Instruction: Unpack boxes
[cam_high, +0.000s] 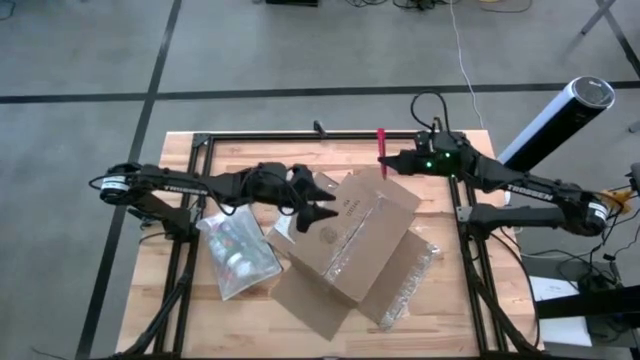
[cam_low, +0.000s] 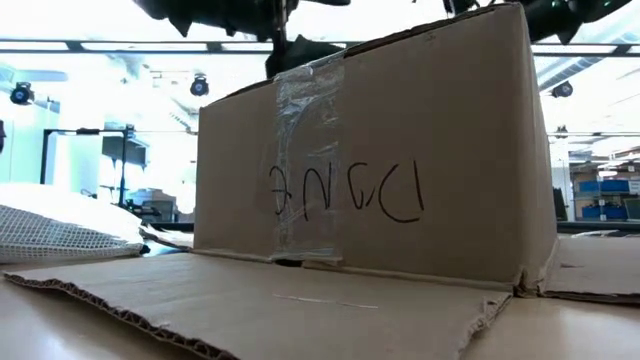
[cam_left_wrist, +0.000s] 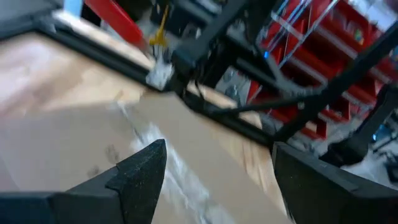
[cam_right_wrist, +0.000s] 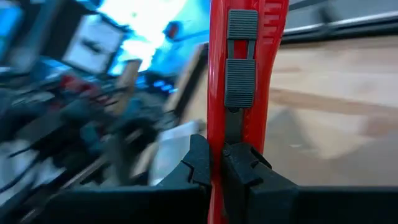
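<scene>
The brown cardboard box (cam_high: 350, 235) stands mid-table with its taped side up. Its opened flaps (cam_low: 250, 300) lie flat on the wood around it. My left gripper (cam_high: 318, 203) hovers open over the box's left top edge; in the left wrist view its fingers (cam_left_wrist: 140, 177) straddle the clear tape strip (cam_left_wrist: 180, 180). My right gripper (cam_high: 386, 162) is beyond the box's far corner, shut on a red utility knife (cam_high: 381, 145). My left gripper has a fingertip (cam_low: 298, 48) close to the box's taped top edge; whether it touches, I cannot tell. My right gripper pinches the knife's red handle (cam_right_wrist: 216, 140) between its two fingers, just below the grey slider (cam_right_wrist: 240, 74). The fingers lie across the handle, roughly level, coming from the table's right. The knife is lifted clear of the table.
A translucent zip pouch (cam_high: 238, 252) lies on the table left of the box. Clear packing tape is stuck along the edge of the box's right flap. Black frame rails (cam_high: 300, 136) border the table. A white cylinder (cam_high: 555, 120) stands off the table's far right.
</scene>
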